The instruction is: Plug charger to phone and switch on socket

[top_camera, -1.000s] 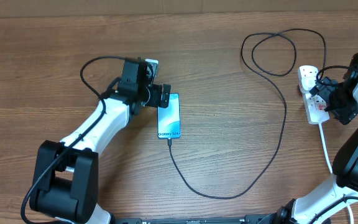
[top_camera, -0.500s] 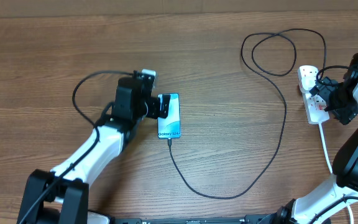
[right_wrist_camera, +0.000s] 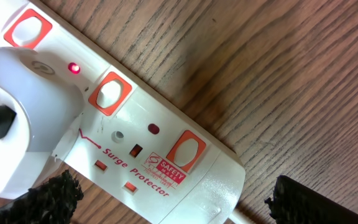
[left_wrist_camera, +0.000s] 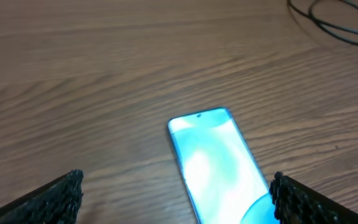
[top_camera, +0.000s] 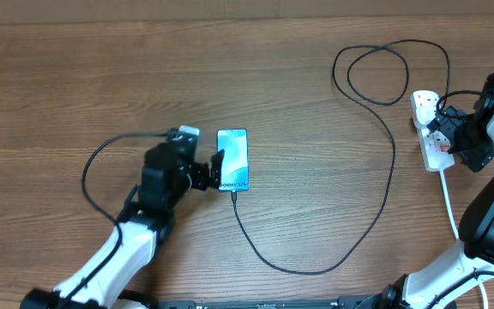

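Now the left arm has drawn back toward 7 o'clock: a second ago its wrist stood by the upper left corner of the phone (top_camera: 233, 160), and it now sits lower, at the phone's 8 o'clock side. The left gripper (top_camera: 214, 170) is just beside the phone's left edge. In the wrist view its fingers (left_wrist_camera: 55, 199) are spread wide, gripping nothing, with the lit blue screen lying between them.

The phone has not shifted. It lies flat, left of the table's centre, with its long side running from 12 to 6 o'clock. The charger (top_camera: 393, 159) also lies as before. Its tip meets the phone's 6 o'clock end, and the black cable sweeps down, curves up to the right, loops near 1 o'clock and reaches the socket (top_camera: 440, 156).

The right arm has stayed put at 3 o'clock. The right gripper (top_camera: 446, 130) hangs over the socket with its fingers (right_wrist_camera: 51, 196) wide apart and nothing between them but the strip below. A white adapter (right_wrist_camera: 23, 118) sits in the socket, and a small red lamp (right_wrist_camera: 74, 67) glows beside it. A white cord (top_camera: 449, 206) trails toward 5 o'clock.

The table (top_camera: 58, 69) is brown wood grain. A pale band (top_camera: 230, 7) runs along its 12 o'clock edge.
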Available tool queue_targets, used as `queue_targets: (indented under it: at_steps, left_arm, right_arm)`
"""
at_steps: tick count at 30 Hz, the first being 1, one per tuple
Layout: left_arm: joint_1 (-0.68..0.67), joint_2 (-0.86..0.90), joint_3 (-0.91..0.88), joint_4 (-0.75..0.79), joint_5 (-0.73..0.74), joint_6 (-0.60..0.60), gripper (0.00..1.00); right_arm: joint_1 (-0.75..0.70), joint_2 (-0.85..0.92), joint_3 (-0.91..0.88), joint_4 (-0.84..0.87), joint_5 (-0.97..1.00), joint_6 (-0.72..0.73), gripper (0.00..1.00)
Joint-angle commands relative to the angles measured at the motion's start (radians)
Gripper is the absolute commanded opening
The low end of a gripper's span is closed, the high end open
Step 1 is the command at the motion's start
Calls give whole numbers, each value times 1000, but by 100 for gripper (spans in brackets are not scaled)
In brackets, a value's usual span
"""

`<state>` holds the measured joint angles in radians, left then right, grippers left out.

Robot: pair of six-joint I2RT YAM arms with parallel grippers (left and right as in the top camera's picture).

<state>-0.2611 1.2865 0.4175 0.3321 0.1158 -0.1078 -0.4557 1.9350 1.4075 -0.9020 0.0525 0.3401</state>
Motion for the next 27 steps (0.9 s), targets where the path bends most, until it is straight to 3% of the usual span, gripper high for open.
queue_targets:
  at_steps: [1, 9, 16, 27]
  left_arm:
    - [45, -79, -87, 30, -11, -52, 99]
    - [132, -213, -266, 59, -11, -127, 100]
    - [143, -290, -412, 233, -11, -160, 100]
    - [142, -512, -413, -55, -22, -158, 100]
  right_arm:
    - [0, -5, 21, 3, 5, -1, 100]
    - [0, -5, 21, 3, 5, -1, 100]
    - [0, -5, 21, 3, 5, -1, 100]
    - [0, -5, 21, 3, 5, -1, 100]
